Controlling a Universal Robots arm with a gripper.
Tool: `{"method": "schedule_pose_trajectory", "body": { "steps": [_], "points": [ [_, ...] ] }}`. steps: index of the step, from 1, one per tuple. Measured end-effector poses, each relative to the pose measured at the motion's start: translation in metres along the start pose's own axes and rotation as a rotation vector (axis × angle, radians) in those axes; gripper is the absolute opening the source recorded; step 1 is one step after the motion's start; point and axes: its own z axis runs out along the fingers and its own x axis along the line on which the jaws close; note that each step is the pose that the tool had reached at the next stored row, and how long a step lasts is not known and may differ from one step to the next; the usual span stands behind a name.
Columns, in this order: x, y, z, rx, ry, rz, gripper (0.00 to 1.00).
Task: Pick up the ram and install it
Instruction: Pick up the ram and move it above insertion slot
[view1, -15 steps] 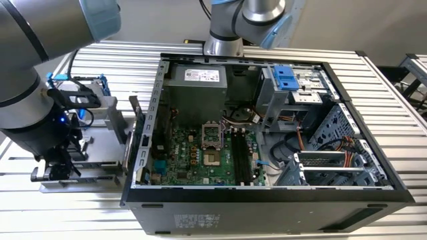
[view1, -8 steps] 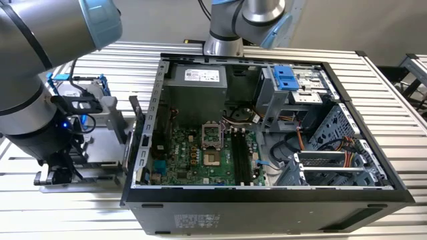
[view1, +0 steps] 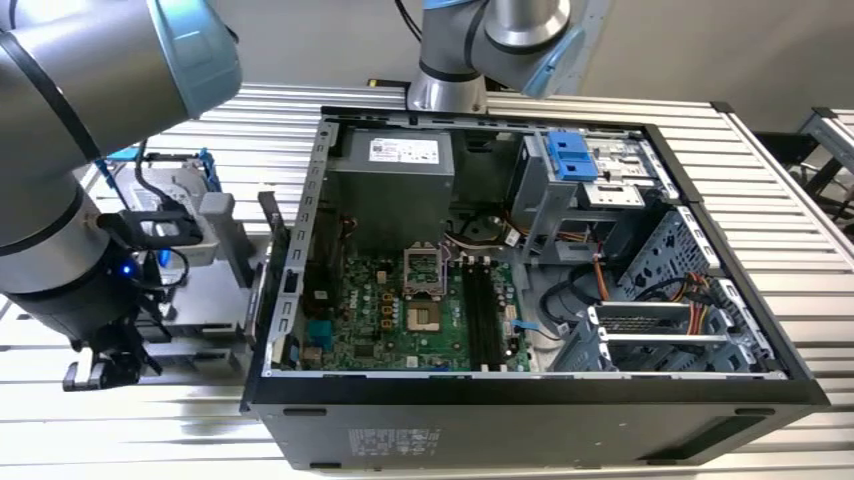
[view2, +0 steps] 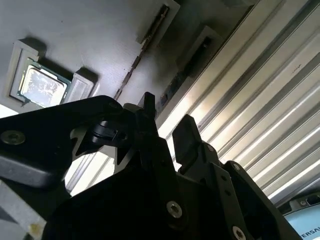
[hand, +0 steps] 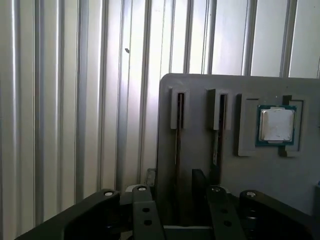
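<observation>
ram (hand: 178, 145): long thin dark circuit-board stick, seen edge-on, parked upright in a slot of the flat grey plastic holder block (hand: 200, 85), guessing so fingers can straddle it | square silver chip (hand: 274, 125) sits in its own recess | black two-finger gripper (view2: 166, 114) partly open, empty, lined up near the ram

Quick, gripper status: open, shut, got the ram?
Gripper: open, holding nothing; the ram stands on edge in a slot of the gray tray.
</observation>
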Motion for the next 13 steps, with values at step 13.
{"method": "schedule_pose_trajectory", "body": {
  "steps": [13],
  "points": [
    [-0.0060, 0.0005, 0.0147, 0.0001, -0.0281, 0.000, 1.00]
  ]
}}
